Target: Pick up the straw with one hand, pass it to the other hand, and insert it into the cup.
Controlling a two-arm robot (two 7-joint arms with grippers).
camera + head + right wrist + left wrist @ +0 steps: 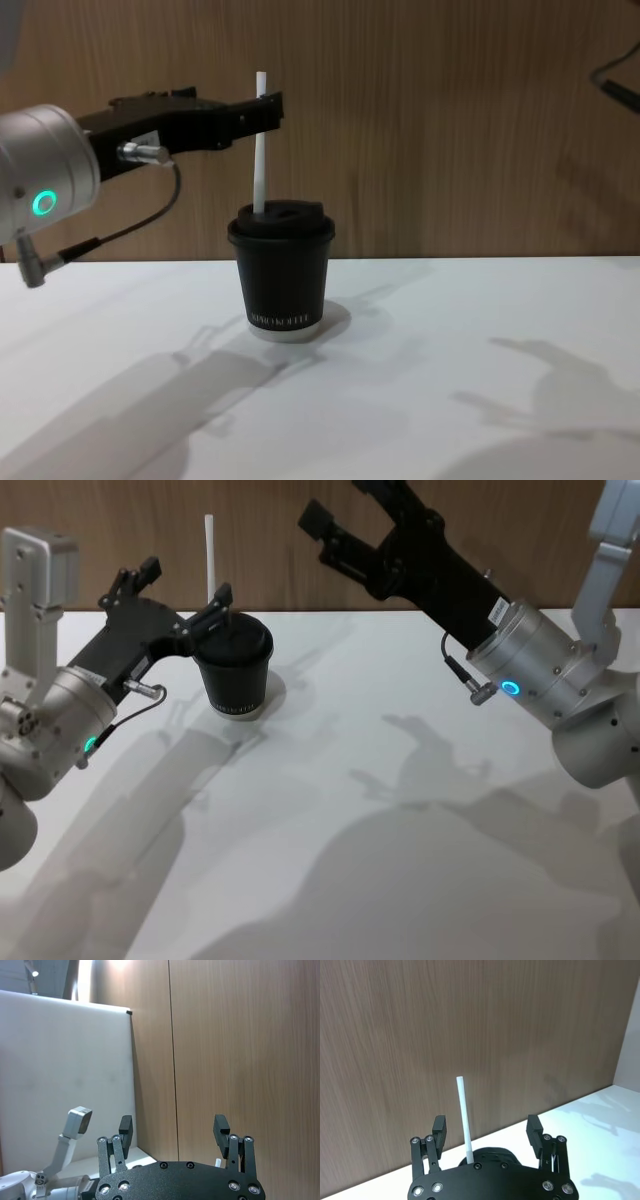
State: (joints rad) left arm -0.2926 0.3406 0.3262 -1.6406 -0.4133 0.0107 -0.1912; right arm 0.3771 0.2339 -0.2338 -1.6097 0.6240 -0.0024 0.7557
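On the white table point(400, 810), toward its far left, the cup point(236, 676) stands upright with the straw point(210, 555) rising straight out of its black lid point(282, 222). From the chest camera the straw point(259, 140) goes down into the lid's left part and tops out well above the cup point(281, 270), roughly at the height of the left gripper's fingertips. White lettering runs round the cup just above its pale base rim.

Left gripper point(190, 592) is right there, hovering at the near left side of the cup, fingers spread wide. The left wrist camera has the straw point(464, 1120) standing between the two spread fingers point(439, 1132), clear of both: nothing pinched. Its silver wrist with the green ring point(43, 204) sits off to the left, a grey cable point(120, 232) looping under it.

Right gripper point(350, 525) is up high at the back, well apart from the cup, against the wooden wall point(270, 540). Its fingers point(125, 1130) are spread too, and it holds nothing.
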